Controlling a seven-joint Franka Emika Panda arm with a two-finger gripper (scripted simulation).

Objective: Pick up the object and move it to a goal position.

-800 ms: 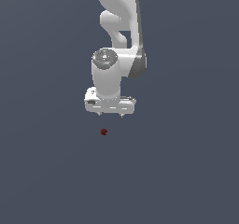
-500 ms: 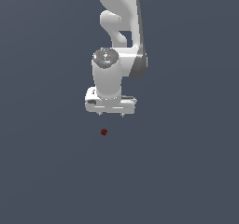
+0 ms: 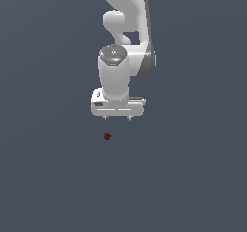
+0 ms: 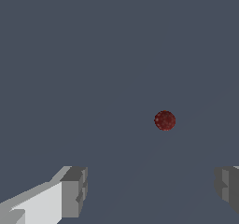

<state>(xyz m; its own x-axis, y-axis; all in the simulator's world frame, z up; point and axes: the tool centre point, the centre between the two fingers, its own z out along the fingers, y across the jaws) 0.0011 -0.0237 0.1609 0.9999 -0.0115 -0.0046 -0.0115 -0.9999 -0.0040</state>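
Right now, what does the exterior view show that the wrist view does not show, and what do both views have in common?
Only the exterior view shows the white arm and the gripper as a whole, hanging apart from the ball. Only the wrist view shows the ball's mottled surface and the grey fingertips spread wide, with nothing between them. Both views share the small dark red ball, untouched, and a plain dark grey background.

A tiny dark red, mottled ball (image 3: 107, 137) lies alone on the plain grey ground, untouched.
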